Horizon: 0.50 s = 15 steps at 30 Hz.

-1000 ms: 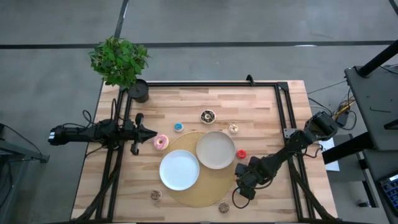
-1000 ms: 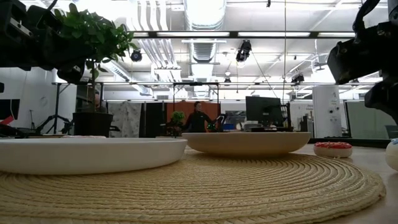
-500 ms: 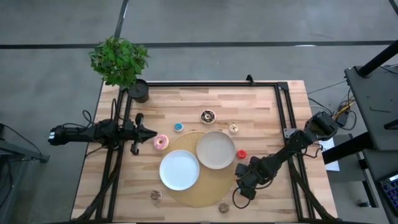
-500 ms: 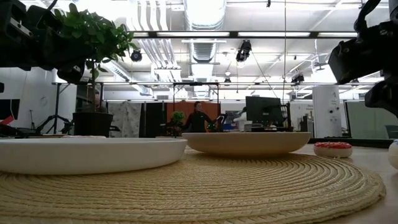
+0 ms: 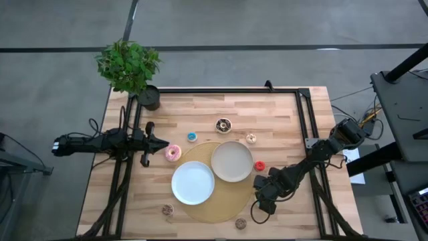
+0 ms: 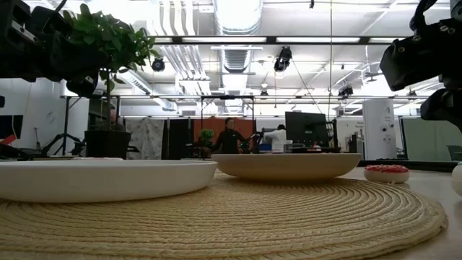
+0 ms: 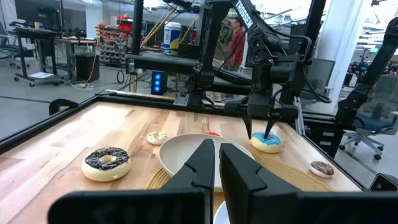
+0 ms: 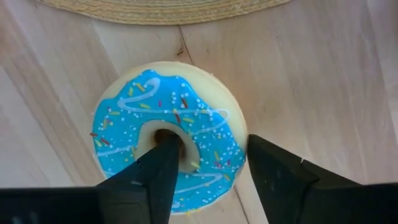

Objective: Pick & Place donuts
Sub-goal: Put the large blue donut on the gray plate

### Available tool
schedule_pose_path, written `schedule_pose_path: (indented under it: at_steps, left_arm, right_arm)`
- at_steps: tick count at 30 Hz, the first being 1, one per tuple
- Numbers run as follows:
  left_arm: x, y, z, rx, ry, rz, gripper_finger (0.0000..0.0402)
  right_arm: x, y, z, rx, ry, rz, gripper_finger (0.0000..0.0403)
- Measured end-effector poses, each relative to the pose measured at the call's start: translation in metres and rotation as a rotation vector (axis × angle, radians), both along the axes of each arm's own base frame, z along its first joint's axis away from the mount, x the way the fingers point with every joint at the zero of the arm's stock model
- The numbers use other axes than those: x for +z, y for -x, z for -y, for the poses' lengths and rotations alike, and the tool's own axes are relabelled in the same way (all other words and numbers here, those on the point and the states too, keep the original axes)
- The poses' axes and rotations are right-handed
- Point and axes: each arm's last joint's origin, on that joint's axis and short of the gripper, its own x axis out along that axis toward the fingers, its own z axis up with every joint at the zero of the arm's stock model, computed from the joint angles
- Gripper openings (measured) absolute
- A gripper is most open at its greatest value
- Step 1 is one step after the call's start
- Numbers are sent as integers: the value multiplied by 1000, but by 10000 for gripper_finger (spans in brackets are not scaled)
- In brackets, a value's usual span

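Note:
The blue-sprinkled donut (image 8: pixel 168 143) lies flat on the wood by the woven mat's right edge, and also shows as the blue donut (image 7: pixel 268 142). My right gripper (image 8: pixel 214 168) hangs over it, open, pointing down, with one finger in the hole and the other outside the rim. In the high view my right gripper (image 5: pixel 265 194) hides this donut. My left gripper (image 5: pixel 162 142), shut, waits level just left of the pink donut (image 5: pixel 173 152). A chocolate donut (image 5: pixel 223 125), mini blue (image 5: pixel 192 136), cream (image 5: pixel 251 138), red (image 5: pixel 259 166) and two brown ones (image 5: pixel 167 209) (image 5: pixel 240 223) lie on the table. My right gripper comes at the blue-sprinkled donut from above. One finger (image 8: pixel 163 165) stands in the ring's hole and the other finger (image 8: pixel 277 171) outside its outer rim (image 8: pixel 239 134). The donut lies flat on the table. Whether the fingers touch it I cannot tell.
A white plate (image 5: pixel 192 183) and a beige plate (image 5: pixel 232 161) sit on the round woven mat (image 5: pixel 214 204) at the table's middle. A potted plant (image 5: pixel 128 65) stands at the far left corner. A black frame rail (image 5: pixel 306 120) runs along the right side.
In the low view my right gripper's dark body has shifted slightly upward; in the high view it stays over the same spot. My left arm and the donuts have kept still.

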Motion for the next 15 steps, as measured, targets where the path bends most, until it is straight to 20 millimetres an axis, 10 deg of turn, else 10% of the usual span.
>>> schedule_pose_path:
  at_steps: [15]
  left_arm:
    - [0,0,0,0,0,0,0]
  right_arm:
    - [-1,0,0,4,1,1,160]
